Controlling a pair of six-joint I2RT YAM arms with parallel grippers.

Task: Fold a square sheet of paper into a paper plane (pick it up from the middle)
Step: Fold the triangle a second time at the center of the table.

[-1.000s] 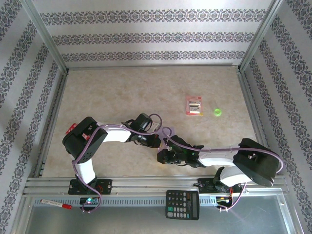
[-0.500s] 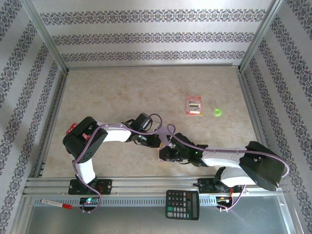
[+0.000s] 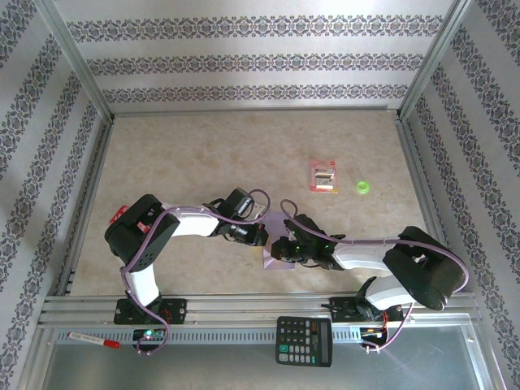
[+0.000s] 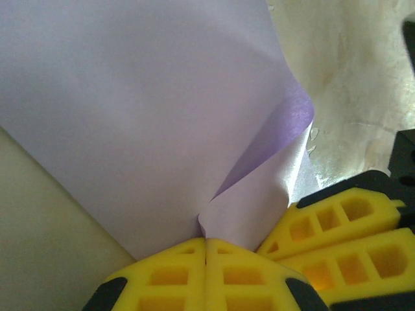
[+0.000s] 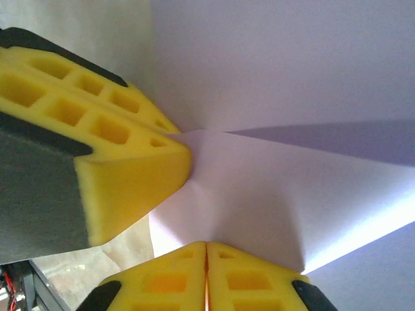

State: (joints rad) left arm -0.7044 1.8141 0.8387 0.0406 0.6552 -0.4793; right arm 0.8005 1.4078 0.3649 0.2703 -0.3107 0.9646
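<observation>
The square sheet of paper (image 3: 273, 262) is pale lavender and sits bunched between the two grippers near the front middle of the table. In the left wrist view the sheet (image 4: 130, 97) curls up, with one flap folded over, and my left gripper (image 4: 205, 243) is shut on its edge. My right gripper (image 5: 206, 246) is shut on the creased sheet (image 5: 279, 188) as well. The two grippers nearly touch: left (image 3: 262, 237), right (image 3: 279, 247). The right gripper's yellow fingers (image 4: 343, 227) show beside the left one's. Most of the sheet is hidden under the arms from above.
A red-and-white packet (image 3: 324, 175) and a small green ring (image 3: 362, 188) lie on the table at the back right. A calculator (image 3: 304, 340) and a red-capped marker (image 3: 93, 340) rest on the front rail. Metal frame posts border the table.
My right gripper has moved toward the back of the table, close against the left gripper. A corner of the lavender sheet now shows below the grippers. The left arm has barely moved.
</observation>
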